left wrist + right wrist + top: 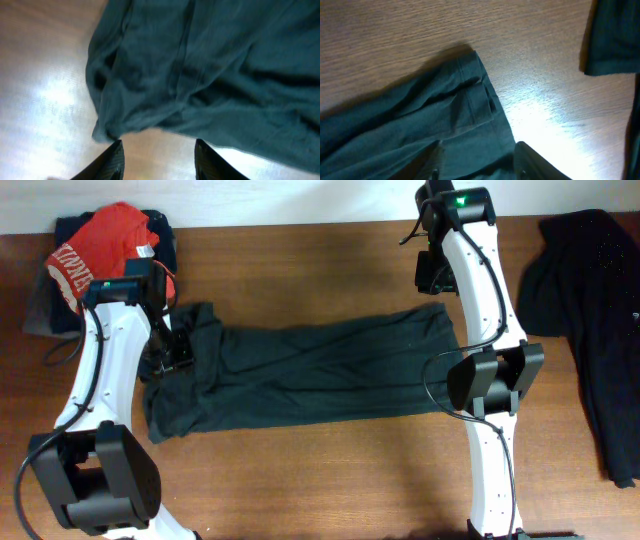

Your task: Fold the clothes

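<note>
Shirt, overhead: the black T-shirt (310,370) lies across the middle of the table (330,480) as one long folded band, plain side up (creased along its length).
Arms, overhead: my left arm (105,370) reaches the band's left end and my right arm (482,290) crosses its right end.
Other cloth, overhead: a red tee (105,250) with white lettering sits on a dark pile at the far left corner. A dark garment (590,310) lies at the right edge, apart from the shirt.
Pincer, left wrist: the left gripper (159,142) has its fingers parted, with bare wood between them and nothing gripped.
Shirt, left wrist: a bunched edge hangs just beyond my left fingertip. I cannot tell whether they touch.
Pincer, right wrist: the right gripper (479,146) is spread above the shirt. The cloth lies flat under the gap and is not pinched.
Shirt, right wrist: its hemmed corner points out onto bare table.
</note>
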`<control>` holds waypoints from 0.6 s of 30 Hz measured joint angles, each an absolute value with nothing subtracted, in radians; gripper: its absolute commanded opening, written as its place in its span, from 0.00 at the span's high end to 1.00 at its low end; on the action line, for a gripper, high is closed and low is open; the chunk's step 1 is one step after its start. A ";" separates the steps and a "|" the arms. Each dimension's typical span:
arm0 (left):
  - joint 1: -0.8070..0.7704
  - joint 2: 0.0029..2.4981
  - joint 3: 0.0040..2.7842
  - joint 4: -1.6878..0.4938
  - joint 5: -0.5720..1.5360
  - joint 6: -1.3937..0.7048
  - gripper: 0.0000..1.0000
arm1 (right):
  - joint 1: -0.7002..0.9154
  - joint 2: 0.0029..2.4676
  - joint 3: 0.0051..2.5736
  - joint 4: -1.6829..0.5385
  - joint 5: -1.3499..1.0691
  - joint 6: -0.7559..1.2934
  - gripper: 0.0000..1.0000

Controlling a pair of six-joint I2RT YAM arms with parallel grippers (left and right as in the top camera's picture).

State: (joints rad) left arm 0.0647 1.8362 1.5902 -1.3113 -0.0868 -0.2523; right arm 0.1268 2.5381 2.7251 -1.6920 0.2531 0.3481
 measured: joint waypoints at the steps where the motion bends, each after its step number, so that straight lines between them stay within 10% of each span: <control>1: 0.065 1.836 1.590 -1.296 -0.086 -0.249 0.47 | 0.127 2.538 2.725 -1.692 0.253 0.345 0.46; 18: 0.065 2.016 1.592 -0.945 -0.010 -0.156 0.36 | 0.127 2.538 2.725 -1.686 0.242 0.344 0.45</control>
State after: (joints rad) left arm 0.0647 2.0163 1.5917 -0.9455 -0.0097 -0.1562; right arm 0.1268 2.5381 2.7251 -1.6863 0.2417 0.3435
